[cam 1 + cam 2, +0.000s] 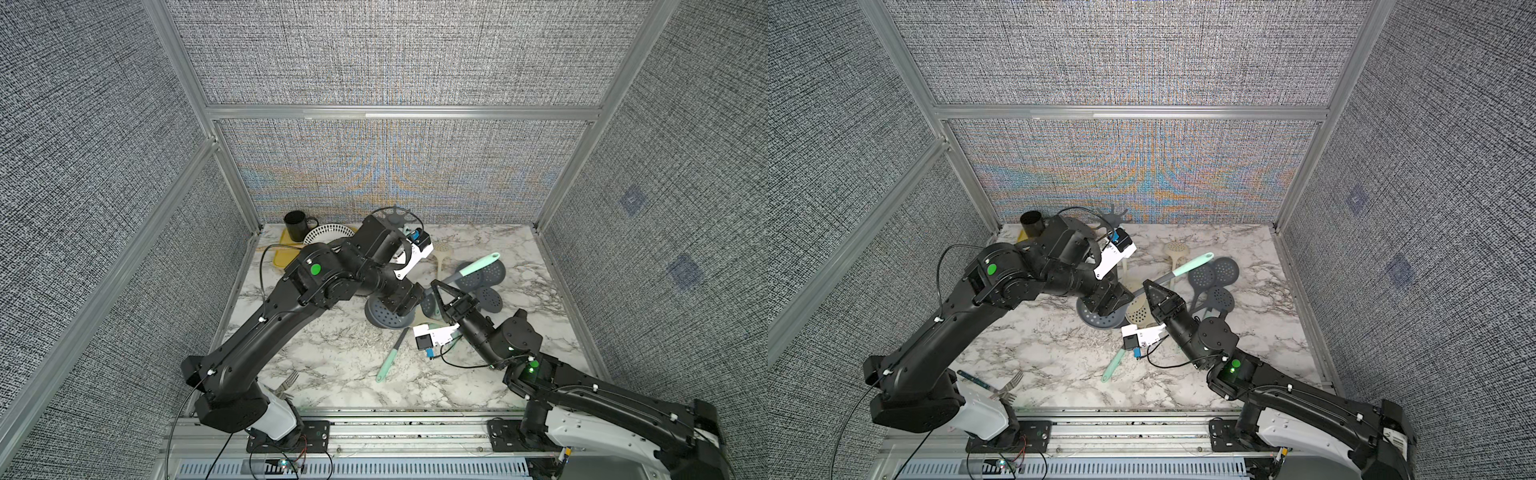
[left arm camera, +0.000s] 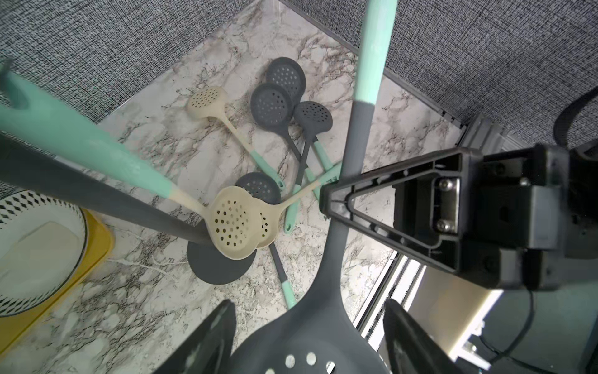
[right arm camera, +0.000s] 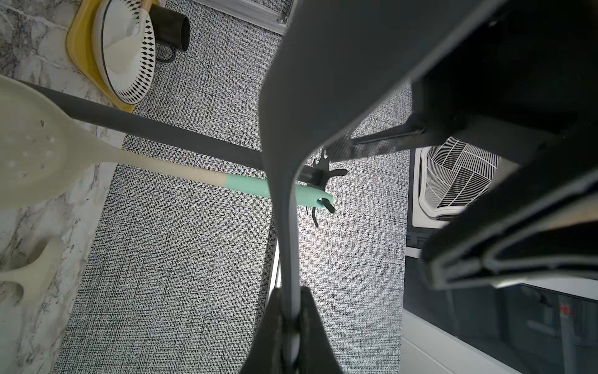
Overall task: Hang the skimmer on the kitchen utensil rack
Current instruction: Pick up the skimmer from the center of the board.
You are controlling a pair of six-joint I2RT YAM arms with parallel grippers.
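Bright, even light; moiré colours the back wall (image 1: 386, 183); the teal handle (image 2: 81, 136) is sharp.

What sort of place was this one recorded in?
Most likely a lab robot cell staged as a kitchen counter: a marble-patterned tabletop boxed in by grey woven-fabric panels on aluminium framing, with grey perforated skimmers and a dark grey utensil rack on it.

top views: we look down from high onto the desk (image 1: 332, 353) | wrist views: close behind the jaws | shared: grey skimmer (image 2: 323, 291) between jaws
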